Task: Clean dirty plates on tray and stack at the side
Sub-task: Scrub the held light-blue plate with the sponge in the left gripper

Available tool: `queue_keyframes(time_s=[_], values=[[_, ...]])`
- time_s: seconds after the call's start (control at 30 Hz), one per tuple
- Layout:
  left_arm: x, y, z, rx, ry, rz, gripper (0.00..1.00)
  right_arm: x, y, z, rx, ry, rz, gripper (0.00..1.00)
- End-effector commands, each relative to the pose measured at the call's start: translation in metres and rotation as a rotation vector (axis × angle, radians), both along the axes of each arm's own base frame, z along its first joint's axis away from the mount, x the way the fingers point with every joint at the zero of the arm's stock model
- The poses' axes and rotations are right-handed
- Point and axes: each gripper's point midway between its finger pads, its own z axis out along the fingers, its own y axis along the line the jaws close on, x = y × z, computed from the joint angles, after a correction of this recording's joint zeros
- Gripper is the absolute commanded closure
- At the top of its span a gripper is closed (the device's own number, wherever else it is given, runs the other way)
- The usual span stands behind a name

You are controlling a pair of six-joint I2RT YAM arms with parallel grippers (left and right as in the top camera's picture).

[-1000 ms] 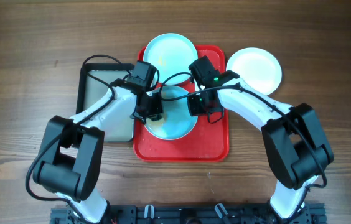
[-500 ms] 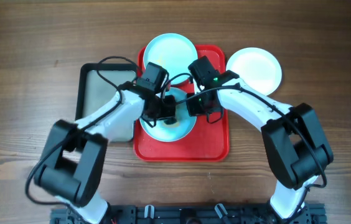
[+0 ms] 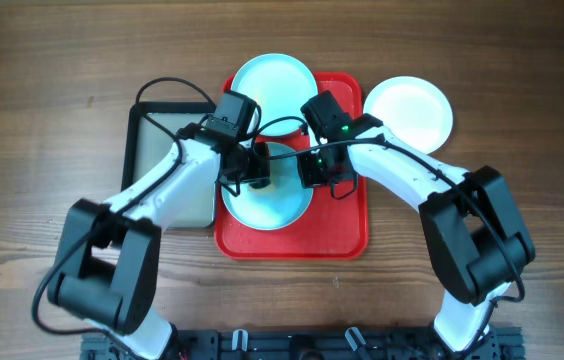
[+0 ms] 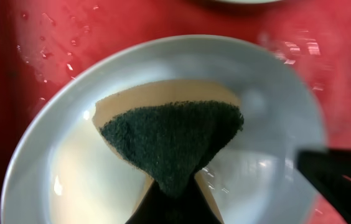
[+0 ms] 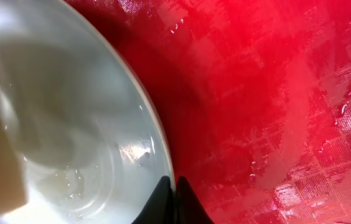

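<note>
A black-rimmed tray (image 3: 167, 200) with a grey inside lies on the wooden counter (image 3: 42, 100), touching the left side of the red tray (image 3: 347, 225). Over the red tray's middle, the left gripper (image 3: 249, 172) has its fingers clamped on a sponge (image 4: 169, 140), whose pale yellow face is toward the near mint plate (image 3: 280, 205). The far mint plate (image 3: 273, 85) overlaps the red tray's back rim. The right gripper (image 5: 170, 196) has its fingers pinched together on the near mint plate's right rim. The white plate (image 3: 408, 112) lies on the counter, just right of the red tray's back corner
</note>
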Motion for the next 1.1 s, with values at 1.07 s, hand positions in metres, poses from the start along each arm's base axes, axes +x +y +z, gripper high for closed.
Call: queue_keyframes(time_s=[1.07], values=[[-0.015,0.021,0.064,-0.024,0.017,0.086,0.96,-0.005,0.003,-0.005,0.005,0.014,0.025,0.96]])
